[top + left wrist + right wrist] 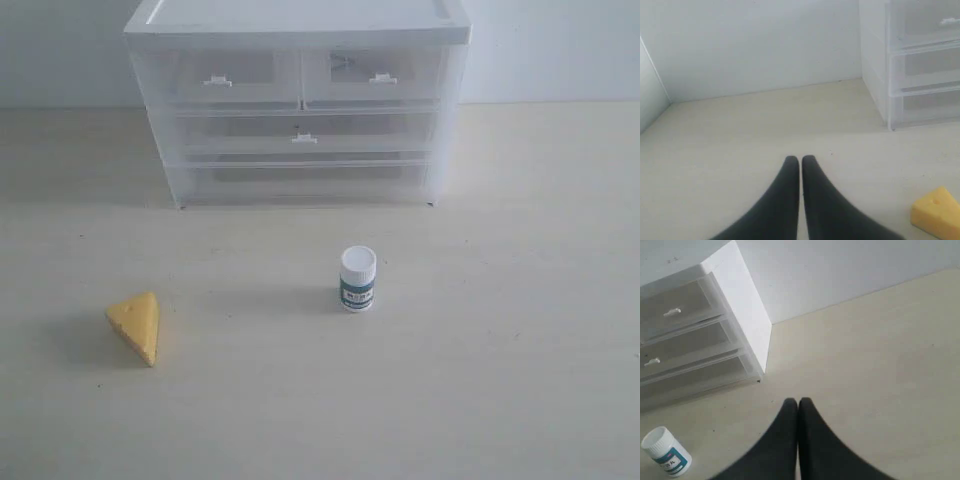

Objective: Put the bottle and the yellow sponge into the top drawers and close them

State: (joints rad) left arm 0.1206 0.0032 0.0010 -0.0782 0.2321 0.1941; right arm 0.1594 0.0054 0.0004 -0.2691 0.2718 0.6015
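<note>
The bottle [357, 279] stands upright on the pale table in front of the drawer unit; it also shows in the right wrist view [666, 452]. The yellow sponge [136, 325] lies at the front left, and its corner shows in the left wrist view [938, 212]. The two top drawers [238, 78] [372, 75] are pushed in. My left gripper [800, 160] is shut on nothing, above bare table, apart from the sponge. My right gripper [798, 402] is shut and empty, apart from the bottle. Neither arm shows in the exterior view.
The white-topped drawer unit [300, 20] stands against the back wall, with a wider drawer [304, 132] and a bottom drawer below. A side wall [649, 95] borders the table at the left.
</note>
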